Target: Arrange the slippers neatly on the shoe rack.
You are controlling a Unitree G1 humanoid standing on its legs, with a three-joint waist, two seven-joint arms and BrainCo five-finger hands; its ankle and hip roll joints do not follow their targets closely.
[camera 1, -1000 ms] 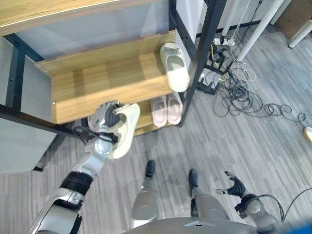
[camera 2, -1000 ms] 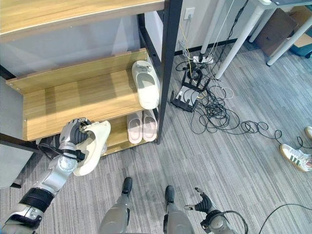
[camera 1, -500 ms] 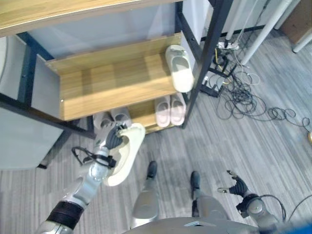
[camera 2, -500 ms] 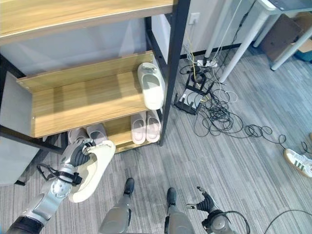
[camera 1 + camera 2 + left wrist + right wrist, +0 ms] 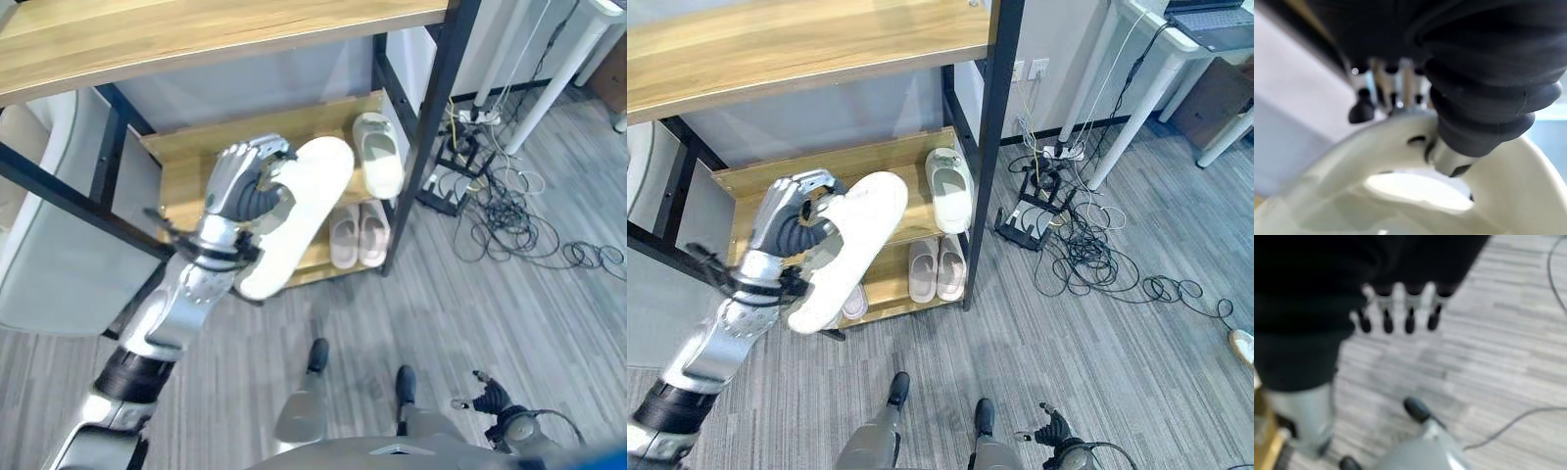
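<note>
A metal-framed shoe rack with wooden shelves stands on a grey wood-grain floor. The robot's left hand is raised in front of the rack's middle shelf, its fingers curled round the strap of a cream slipper; the left wrist view shows the fingers hooked through the strap from close up. The slipper hangs off the shelf, in the air, toe pointing up and to the right, heel low and to the left.

Its likely mate, a second cream slipper, already lies at the right end of the middle shelf, toe toward the near edge. On the bottom shelf, a pale pink pair sits side by side below it, and part of another pale slipper shows further left.

The robot's right hand hangs low by its side over the floor, fingers relaxed and apart, holding nothing.

This looks like the carrying step: slipper lifted, not yet set down. The next move probably calls for moving it right and onto the middle shelf, turning it to match the one there, and setting it just beside that one.

No brand, label or writing can be read anywhere.
</note>
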